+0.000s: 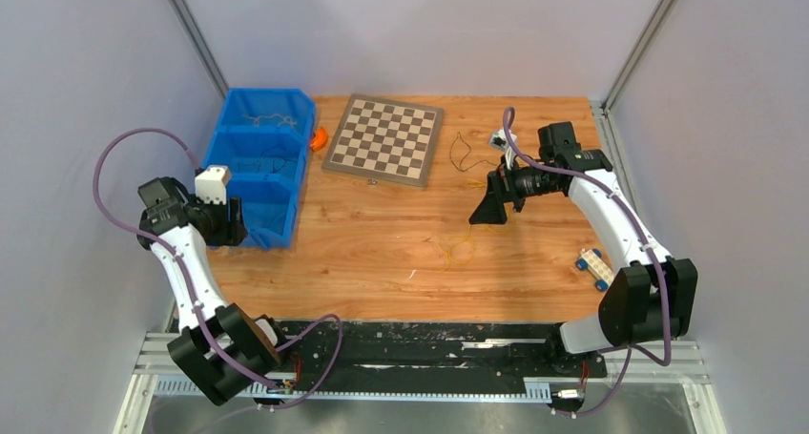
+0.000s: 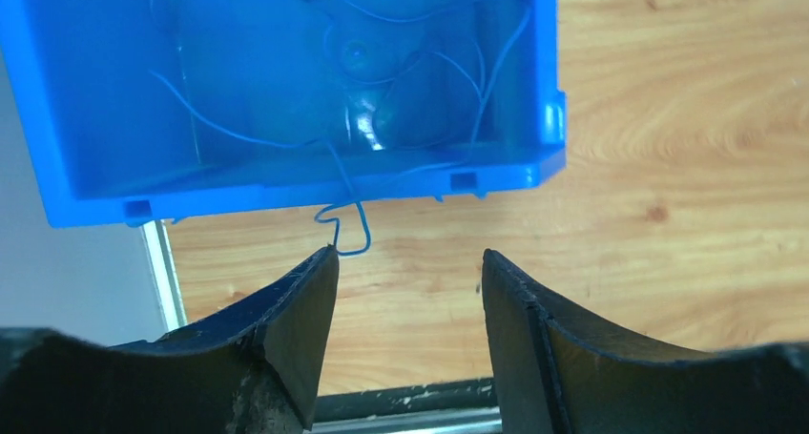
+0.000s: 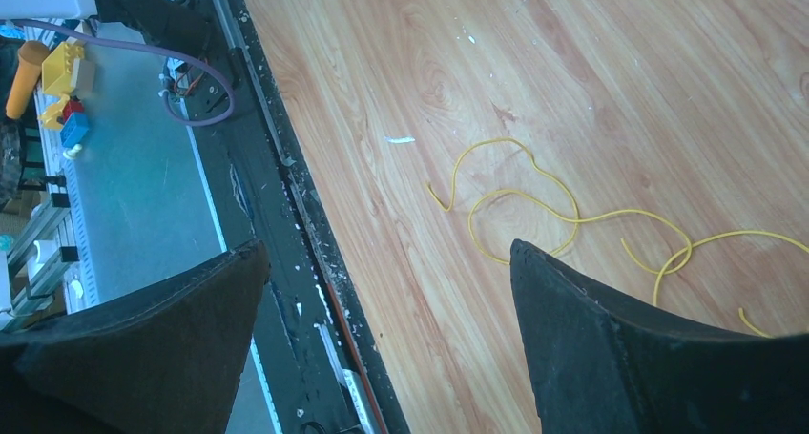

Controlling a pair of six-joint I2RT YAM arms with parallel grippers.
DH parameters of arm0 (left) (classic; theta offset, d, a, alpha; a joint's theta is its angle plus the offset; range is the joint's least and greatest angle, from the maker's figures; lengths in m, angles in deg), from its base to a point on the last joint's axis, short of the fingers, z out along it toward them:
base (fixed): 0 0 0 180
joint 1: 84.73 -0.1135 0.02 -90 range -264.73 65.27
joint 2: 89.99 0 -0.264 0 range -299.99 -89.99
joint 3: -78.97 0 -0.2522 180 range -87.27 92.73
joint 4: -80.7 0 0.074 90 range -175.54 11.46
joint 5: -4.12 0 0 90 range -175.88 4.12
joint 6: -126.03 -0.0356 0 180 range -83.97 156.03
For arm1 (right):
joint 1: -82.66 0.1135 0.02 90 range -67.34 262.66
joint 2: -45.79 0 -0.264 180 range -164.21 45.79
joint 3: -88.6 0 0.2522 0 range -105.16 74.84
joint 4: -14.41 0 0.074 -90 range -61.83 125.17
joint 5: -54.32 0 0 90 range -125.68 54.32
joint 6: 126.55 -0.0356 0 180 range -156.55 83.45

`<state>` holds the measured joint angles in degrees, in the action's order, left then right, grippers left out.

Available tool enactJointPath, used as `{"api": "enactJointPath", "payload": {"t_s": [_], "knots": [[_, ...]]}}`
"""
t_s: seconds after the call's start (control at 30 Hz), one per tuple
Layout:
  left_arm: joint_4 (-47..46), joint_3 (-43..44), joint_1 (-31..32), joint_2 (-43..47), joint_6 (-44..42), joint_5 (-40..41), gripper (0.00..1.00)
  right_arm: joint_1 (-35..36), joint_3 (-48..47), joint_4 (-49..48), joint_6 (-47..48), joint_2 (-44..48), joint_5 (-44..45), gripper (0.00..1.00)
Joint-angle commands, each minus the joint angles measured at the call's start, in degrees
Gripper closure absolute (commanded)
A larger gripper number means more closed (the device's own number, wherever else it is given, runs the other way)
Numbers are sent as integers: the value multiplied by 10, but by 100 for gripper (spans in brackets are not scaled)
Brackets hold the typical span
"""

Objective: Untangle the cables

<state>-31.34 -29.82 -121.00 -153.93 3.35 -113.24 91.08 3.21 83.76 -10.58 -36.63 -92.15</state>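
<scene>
We find the cables spread out rather than bunched. A thin blue wire (image 2: 355, 181) lies curled on the floor of the blue bin (image 2: 238, 191), in the compartment straight ahead of the left gripper (image 2: 408, 255). One end of it hangs over the bin's near wall, and its small hook reaches down in front of one fingertip (image 2: 320, 267); we cannot tell whether hook and tip touch. That gripper's jaws stand spread, with bare wood between them and nothing pinched. A yellow wire (image 3: 520, 200) lies in loose loops on the table (image 1: 363, 234), just ahead of the right gripper (image 3: 386, 246) and partly hidden behind one of its fingers (image 3: 611, 358). Its jaws are wide apart as well and hold nothing. From above, we see a dark wire (image 1: 461, 153) on the wood beyond the right gripper, between it and the chessboard (image 1: 383, 138). More thin strands lie in the bin's farthest compartment, well beyond the left gripper. A small orange thing (image 1: 318, 138) sits between bin and chessboard. Some toy bricks (image 1: 593, 267) lie behind the right gripper, beside its arm.
</scene>
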Motion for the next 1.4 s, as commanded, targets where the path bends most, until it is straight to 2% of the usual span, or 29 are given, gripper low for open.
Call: {"api": "enactJointPath", "payload": {"t_s": [0.0,0.1,0.23,0.47,0.53,0.57,0.7,0.77,0.8,0.9,1.07,1.17,1.23,1.27,1.3,1.33,1.37], "knots": [[-133,-59,-5,35,122,28,33,-2,-27,-12,-5,20,-2,5],[-194,-111,-5,63,145,35,31,-2,-34,-12,-12,15,4,5],[-254,-157,-5,47,159,70,32,-2,-45,-10,-24,7,14,5],[-334,-202,-6,19,109,69,35,-2,-41,-5,-19,-12,42,5],[-321,-199,-6,29,96,47,46,-2,-41,-5,-18,-17,45,5],[-300,-188,-6,46,88,36,59,-2,-43,-5,-18,-19,46,5],[-250,-152,4,115,73,-24,89,-2,-45,-5,-16,-26,47,5],[-233,-126,19,124,62,-16,99,-2,-47,-5,-15,-29,46,5],[-230,-118,23,116,60,-10,100,-2,-49,-5,-15,-30,45,5],[-243,-83,26,76,61,-7,100,-2,-54,-4,-14,-34,44,5],[-301,-46,27,-48,45,13,100,-2,-57,-2,-7,-28,55,5],[-304,-15,28,-111,29,35,100,-2,-51,-1,0,-22,63,5],[-304,0,28,-144,24,55,89,-3,-47,0,3,-17,67,5],[-300,7,27,-150,22,58,72,-3,-45,0,4,-15,67,5],[-296,10,27,-144,21,56,64,-3,-42,2,4,-13,69,5],[-290,15,28,-137,20,52,50,-3,-40,2,6,-11,68,5],[-286,16,28,-128,19,40,45,-3,-38,2,6,-9,68,5]]}}
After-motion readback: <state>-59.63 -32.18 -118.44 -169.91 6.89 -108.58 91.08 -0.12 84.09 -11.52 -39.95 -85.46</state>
